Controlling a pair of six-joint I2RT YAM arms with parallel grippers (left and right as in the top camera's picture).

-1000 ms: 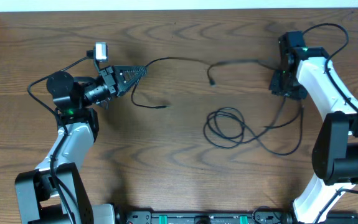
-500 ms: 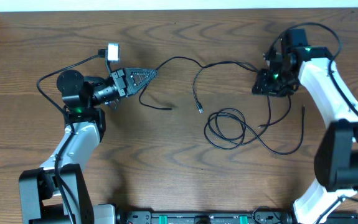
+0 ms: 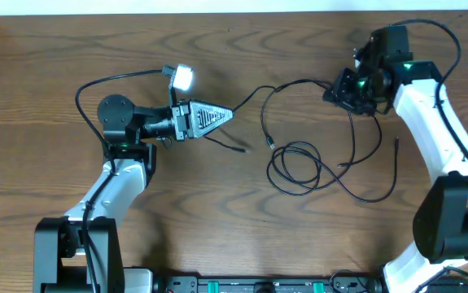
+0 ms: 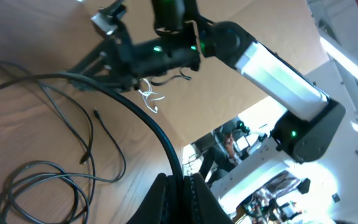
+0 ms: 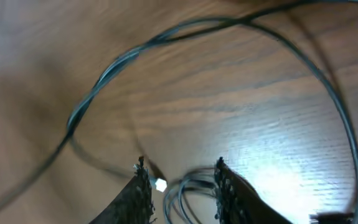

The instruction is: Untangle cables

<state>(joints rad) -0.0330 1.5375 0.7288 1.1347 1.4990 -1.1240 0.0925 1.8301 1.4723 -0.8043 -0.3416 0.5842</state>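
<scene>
Several tangled black cables (image 3: pixel 272 169) on table (image 3: pixel 217 228)

We see a wooden table and a few things around its edges.
We look down on a brown, grained wooden table (image 3: pixel 217 236), with a white strip (image 3: pixel 217 6) along its far edge and a black rail with green fittings (image 3: pixel 258 286) along its near edge. From the left wrist view we also see a plain tan surface (image 4: pixel 241 93) past the wood, and beyond it a cluttered, brightly lit room (image 4: pixel 247 140), too blurred to make out.
</scene>
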